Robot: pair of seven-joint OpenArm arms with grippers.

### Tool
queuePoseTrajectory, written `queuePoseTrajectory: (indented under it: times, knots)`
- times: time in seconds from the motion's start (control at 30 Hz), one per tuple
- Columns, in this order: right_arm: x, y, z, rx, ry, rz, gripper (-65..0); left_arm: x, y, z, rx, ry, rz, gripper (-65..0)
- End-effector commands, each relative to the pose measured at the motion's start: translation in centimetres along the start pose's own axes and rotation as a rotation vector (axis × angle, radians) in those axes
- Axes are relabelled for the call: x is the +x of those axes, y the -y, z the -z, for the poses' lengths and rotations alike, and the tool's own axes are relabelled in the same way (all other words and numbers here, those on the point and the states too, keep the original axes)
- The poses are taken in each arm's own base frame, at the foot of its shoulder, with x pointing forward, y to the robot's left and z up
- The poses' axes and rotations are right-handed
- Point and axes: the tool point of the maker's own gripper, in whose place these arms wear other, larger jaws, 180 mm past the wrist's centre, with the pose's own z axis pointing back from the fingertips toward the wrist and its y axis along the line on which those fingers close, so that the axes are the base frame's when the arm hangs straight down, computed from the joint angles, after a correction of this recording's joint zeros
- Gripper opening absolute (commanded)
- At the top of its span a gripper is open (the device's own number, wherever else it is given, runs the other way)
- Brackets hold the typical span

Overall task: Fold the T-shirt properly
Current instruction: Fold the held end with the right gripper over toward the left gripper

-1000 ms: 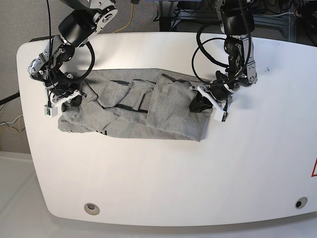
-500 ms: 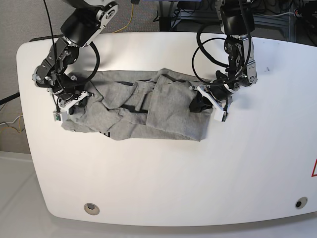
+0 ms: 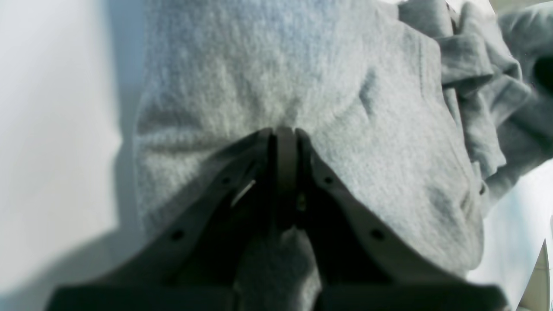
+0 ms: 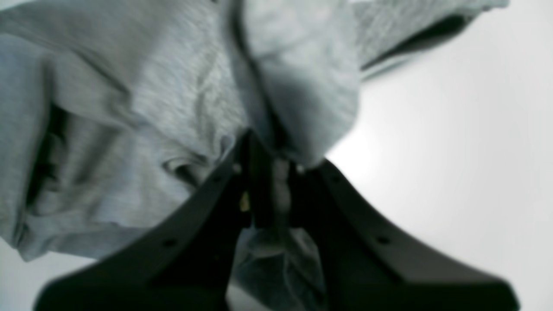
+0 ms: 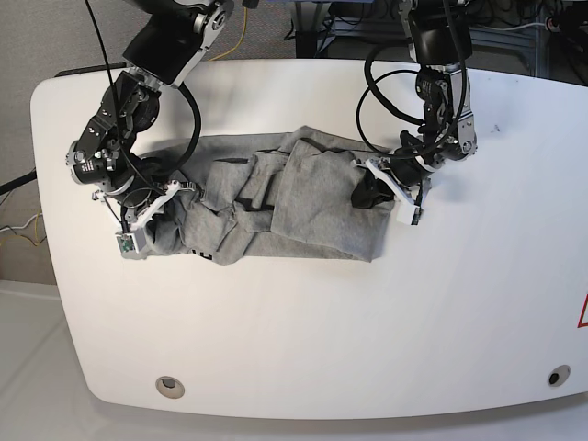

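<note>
The heather-grey T-shirt (image 5: 294, 202) lies bunched and creased across the middle of the white table (image 5: 294, 331), with a bit of black lettering showing at its lower left edge. On the base view's right, my left gripper (image 5: 378, 188) is shut on the T-shirt's right end; its wrist view shows the jaws pressed together over a pinch of grey fabric (image 3: 268, 86). On the base view's left, my right gripper (image 5: 154, 204) is shut on the T-shirt's left end, with a fold of cloth (image 4: 298, 95) caught between its dark fingers (image 4: 203, 207).
Black cables (image 5: 381, 87) loop from the left arm over the far part of the table. Round holes sit near the front corners (image 5: 169, 386). The table's front edge curves close to the bottom of the base view.
My right gripper has moved toward the front and rightward with the T-shirt's left end, bunching that side inward. The left gripper has stayed in place.
</note>
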Motion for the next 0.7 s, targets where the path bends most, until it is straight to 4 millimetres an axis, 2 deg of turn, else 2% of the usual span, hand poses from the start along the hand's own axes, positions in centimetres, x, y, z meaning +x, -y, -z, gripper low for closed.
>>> queuePoseTrajectory:
  times: [0.0, 0.3, 0.47, 0.67]
  knots:
    - [1.9, -0.8, -0.4, 0.014, 0.051, -0.043, -65.0, -3.6, -1.6, -0.5, 0.077, -0.165, 0.026, -63.6]
    - [2.8, -4.6, 0.1, 0.084, 0.062, -0.123, -65.0, -3.6, -1.7, -0.5, 0.078, -0.164, 0.025, -63.6]
    - [4.1, -6.5, -0.5, 0.103, 0.085, -0.192, -65.0, -3.6, -1.7, -0.5, 0.078, -0.164, 0.025, -63.6]
    - [6.1, -9.9, -1.6, 0.145, 0.151, -0.255, -65.0, -3.6, -1.7, -0.5, 0.079, -0.165, 0.026, -63.6]
